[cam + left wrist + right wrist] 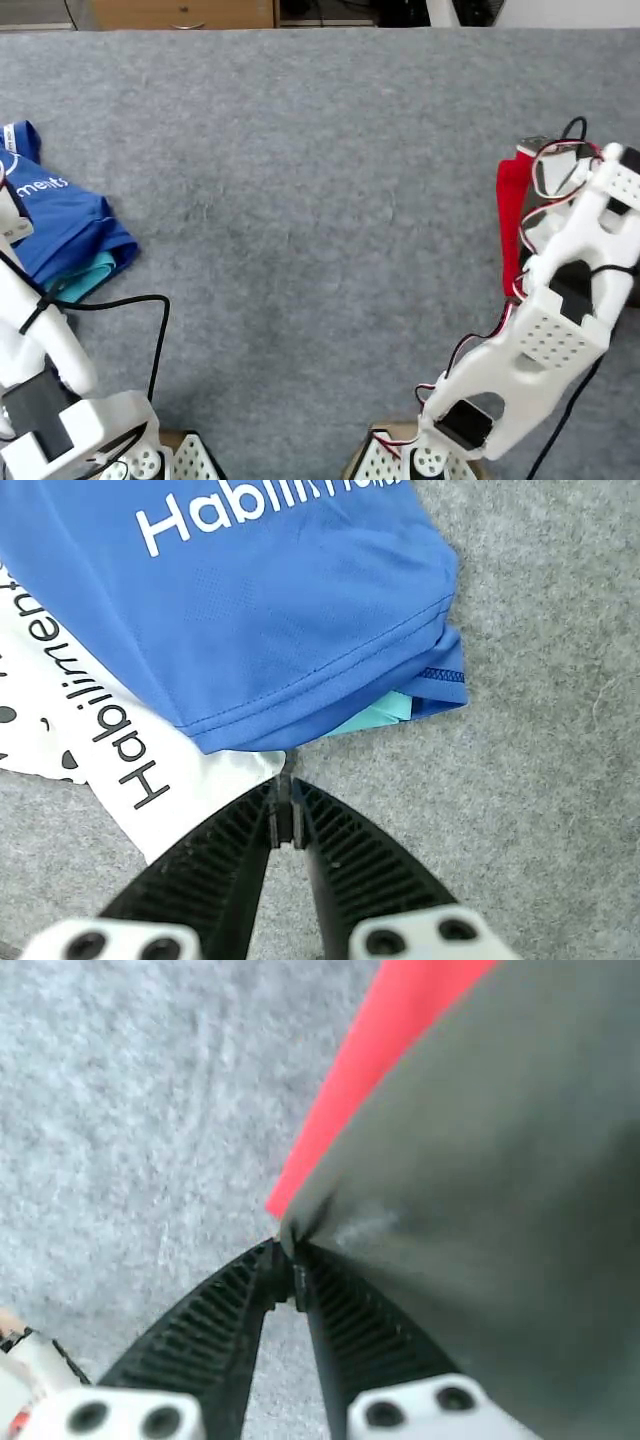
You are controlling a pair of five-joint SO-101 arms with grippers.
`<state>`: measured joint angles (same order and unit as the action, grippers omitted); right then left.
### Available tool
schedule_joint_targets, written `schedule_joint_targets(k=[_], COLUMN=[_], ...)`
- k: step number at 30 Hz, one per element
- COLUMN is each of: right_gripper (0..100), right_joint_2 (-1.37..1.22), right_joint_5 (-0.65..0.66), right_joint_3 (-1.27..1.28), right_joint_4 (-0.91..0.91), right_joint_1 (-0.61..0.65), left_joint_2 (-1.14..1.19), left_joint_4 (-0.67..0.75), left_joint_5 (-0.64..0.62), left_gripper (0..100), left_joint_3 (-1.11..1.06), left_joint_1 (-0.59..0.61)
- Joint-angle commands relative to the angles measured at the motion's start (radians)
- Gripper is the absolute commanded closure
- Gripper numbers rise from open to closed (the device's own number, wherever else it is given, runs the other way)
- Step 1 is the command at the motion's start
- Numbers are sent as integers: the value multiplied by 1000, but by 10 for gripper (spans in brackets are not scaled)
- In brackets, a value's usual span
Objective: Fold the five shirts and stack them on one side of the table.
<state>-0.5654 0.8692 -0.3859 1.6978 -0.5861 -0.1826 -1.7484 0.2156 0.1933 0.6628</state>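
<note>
The grey table [320, 200] carries two groups of cloth, well apart. Just ahead of the left hand [285, 805] lies a pile with the blue shirt [280, 610] on top, a teal shirt [385, 712] peeking from under its corner and a white shirt [170, 780] beneath. By my reading these three are folded and stacked. A red shirt [400, 1040] and a grey shirt [480, 1180] at the right hand [290, 1265] look unfinished, so roughly two of five remain.

The right arm [560, 320] stretches forward over that pair. Its hand is pinching the grey shirt's edge, the cloth puckered at the tips, with the red shirt just beyond. The left arm [40, 340] is raised beside the pile. Its hand is pressed together, tips at the white shirt's corner, and I cannot tell whether any cloth is caught.
</note>
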Motion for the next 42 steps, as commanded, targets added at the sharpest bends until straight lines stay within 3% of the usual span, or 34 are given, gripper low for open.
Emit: schedule_joint_targets(k=[1,5,11,17,22,27,35,42], right_gripper=[997,967,774,813,991,998,996,996], right_joint_2=[45,50,48,44,-8,-120,-277,-306], right_joint_5=[12,12,-64,-91,-92,-92,-92,-94], right_joint_3=[-42,-56,-173,-337,-349,-358,-357,-472], right_joint_4=[20,12,14,-17,-290,-500,-680,-574], right_joint_1=[-18,-13,-10,79,131,122,133,156], left_joint_2=[-41,-41,-41,-38,-41,-41,-41,-41], left_joint_4=[-9,-9,-9,-9,-9,-9,-9,-9], left_joint_5=[6,6,6,6,6,6,5,5], left_gripper=[981,981,981,981,981,981,981,981], left_joint_3=[5,3,3,3,3,2,2,2], left_joint_1=[0,0,0,0,0,2,2,0])
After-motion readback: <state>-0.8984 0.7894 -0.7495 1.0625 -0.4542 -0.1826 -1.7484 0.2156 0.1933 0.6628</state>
